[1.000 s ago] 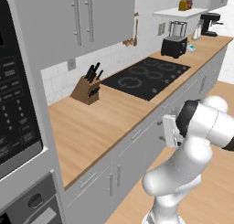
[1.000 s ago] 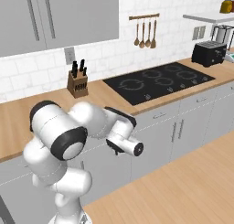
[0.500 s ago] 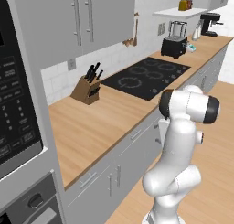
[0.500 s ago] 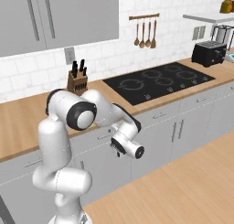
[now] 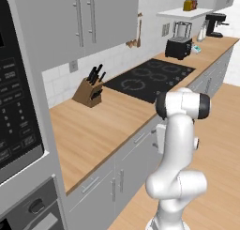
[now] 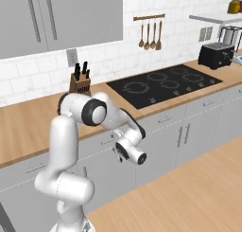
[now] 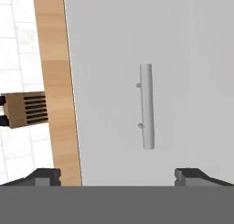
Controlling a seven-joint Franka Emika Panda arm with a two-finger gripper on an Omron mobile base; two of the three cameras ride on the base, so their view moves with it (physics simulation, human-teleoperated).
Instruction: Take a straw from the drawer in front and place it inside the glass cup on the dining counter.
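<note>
The drawer (image 7: 109, 58) is shut, its light grey front filling the hand view, with the slim silver bar handle (image 7: 146, 106) a little right of centre. My gripper (image 7: 118, 177) is open, its two dark fingertips (image 7: 43, 175) set wide apart and pointing at the drawer front just short of the handle. From the right base view the gripper (image 6: 116, 149) hovers close to that drawer (image 6: 100, 145) under the wall counter's wooden edge. The same handle (image 5: 139, 138) shows beside the arm in the left base view. The straw is hidden. The glass cup and the dining counter are out of view.
A knife block (image 5: 89, 90) stands on the wall counter left of the black cooktop (image 5: 150, 76). A toaster (image 6: 215, 55) sits far right. Grey cabinet doors (image 6: 182, 134) run below the counter. Open wood floor (image 6: 189, 193) lies to the right.
The arm has drawn upright from its forward lean, and the hand has swung in to face the drawer front. The drawer stays shut.
</note>
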